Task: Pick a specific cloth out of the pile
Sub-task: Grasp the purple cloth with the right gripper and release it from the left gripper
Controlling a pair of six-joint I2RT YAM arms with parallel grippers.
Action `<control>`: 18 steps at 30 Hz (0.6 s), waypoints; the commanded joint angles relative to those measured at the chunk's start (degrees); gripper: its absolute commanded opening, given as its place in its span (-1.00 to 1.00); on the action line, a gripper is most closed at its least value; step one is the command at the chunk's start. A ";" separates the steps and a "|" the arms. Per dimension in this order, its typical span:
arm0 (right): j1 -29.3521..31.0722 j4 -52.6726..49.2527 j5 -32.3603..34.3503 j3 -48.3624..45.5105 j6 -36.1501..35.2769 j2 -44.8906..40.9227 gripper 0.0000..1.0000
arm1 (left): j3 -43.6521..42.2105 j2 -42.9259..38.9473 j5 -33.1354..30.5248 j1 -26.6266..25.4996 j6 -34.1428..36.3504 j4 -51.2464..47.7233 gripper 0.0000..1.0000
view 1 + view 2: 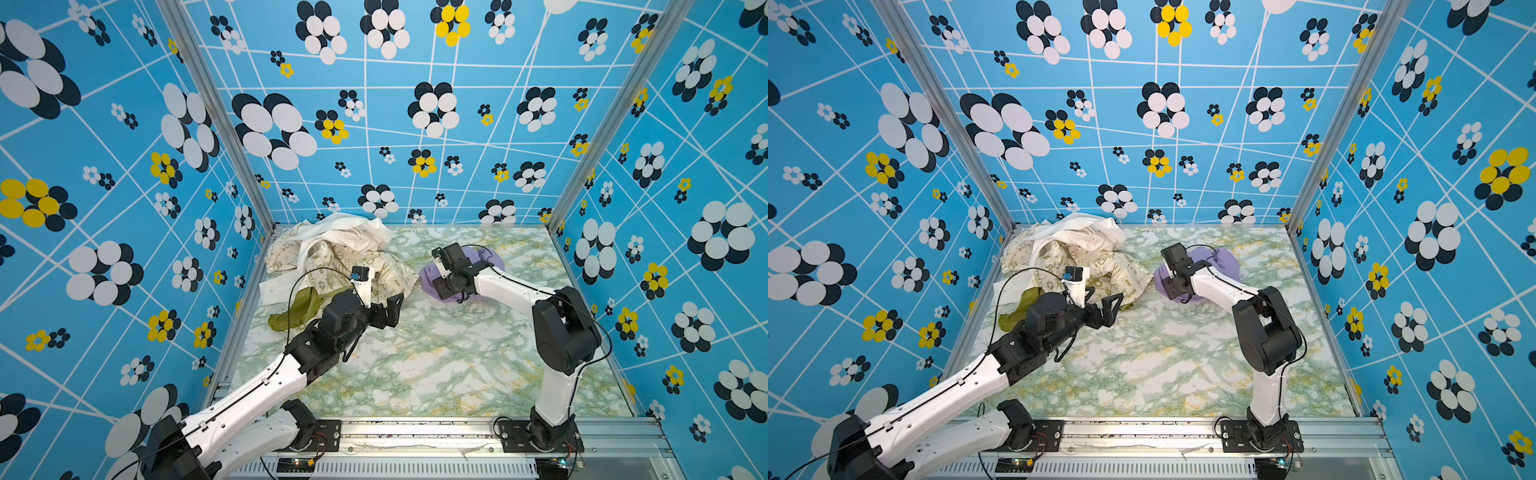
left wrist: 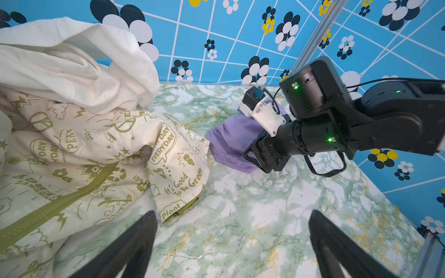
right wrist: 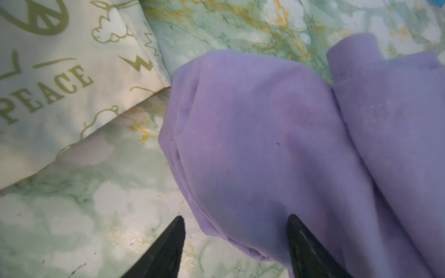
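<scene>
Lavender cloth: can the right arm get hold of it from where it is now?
Probably yes. The right gripper is down at the edge of the lavender cloth, jaws apart with a fold between them. Nothing covers the cloth, and the cream printed cloth lies beside it, not over it.

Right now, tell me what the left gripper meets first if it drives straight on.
Most likely the cloth: the left gripper points across bare table at its near edge. The pile lies just aside. Depth is unclear.
</scene>
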 commanded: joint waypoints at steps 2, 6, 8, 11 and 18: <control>-0.01 -1.89 1.36 3.18 1.45 3.04 -0.03 | -2.50 -3.55 -1.19 -0.42 -1.12 -0.10 0.99; -0.07 -1.62 2.29 3.63 1.90 2.98 -0.40 | -3.84 -5.91 -2.28 -0.37 -1.54 -1.02 0.99; -0.37 -1.11 2.86 3.42 1.87 1.94 -0.65 | -4.32 -6.50 -2.58 -0.40 -1.63 -1.03 0.99; -1.48 -0.50 4.17 3.51 2.05 -0.74 -0.87 | -4.47 -6.87 -2.69 -0.39 -1.73 -0.91 0.99; -8.79 1.39 5.10 7.41 1.33 -8.44 -1.00 | -3.79 -5.90 -2.31 -0.29 -1.31 -0.44 0.98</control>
